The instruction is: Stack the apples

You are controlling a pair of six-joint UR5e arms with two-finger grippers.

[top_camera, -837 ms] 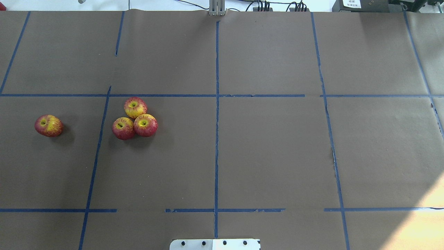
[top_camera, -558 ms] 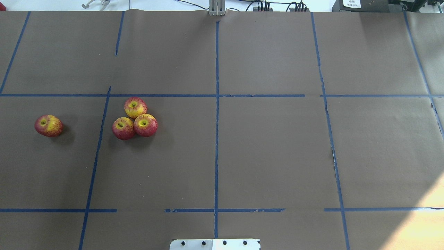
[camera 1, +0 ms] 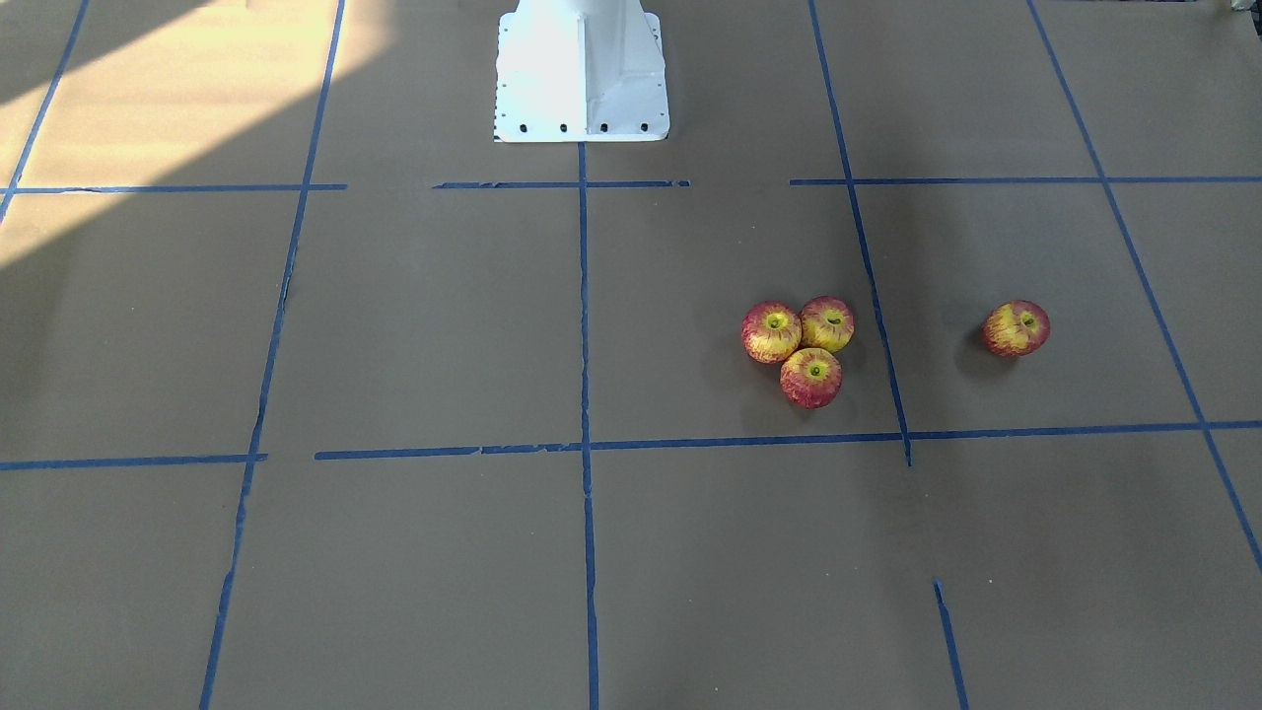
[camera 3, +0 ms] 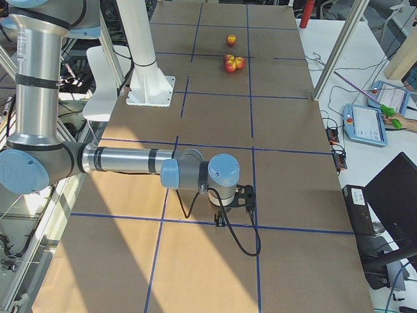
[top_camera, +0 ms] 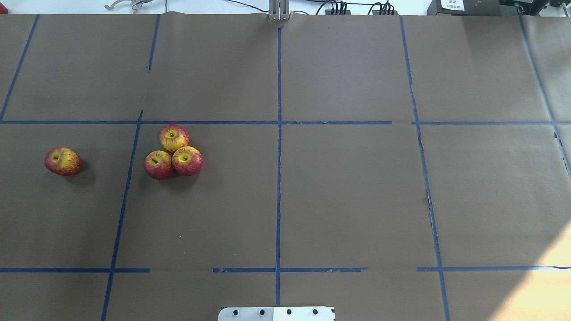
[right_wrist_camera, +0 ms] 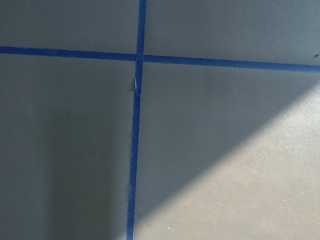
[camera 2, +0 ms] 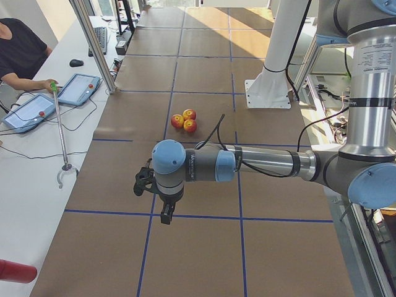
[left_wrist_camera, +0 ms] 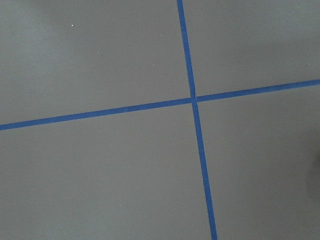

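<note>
On the left part of the worktop (top_camera: 357, 200), seen from overhead, we find a single apple (top_camera: 62, 161), which lies alone beyond a blue tape line (top_camera: 125, 196). To the right of this line three more apples stand in a tight group, touching one another: the near-left apple (top_camera: 158, 165), the far apple (top_camera: 174, 137) behind it, and the near-right apple (top_camera: 187, 160). All four rest directly on the brown paper with the stem dimple turned upward, and the single apple is well apart from the group.

Further to the right, at the near edge in the middle, we see the white base plate (top_camera: 276, 313) of the robot.

The left end effector (camera 2: 166, 216) hangs over a tape crossing, nearer to the side camera than the group of apples. It shows only in this side view, so we cannot tell if its fingers are spread or pressed together. The right end effector (camera 3: 220, 222) hangs over another crossing at the opposite end, far from all the apples, and its state we also cannot tell. Both wrist cameras show only paper and tape.
</note>
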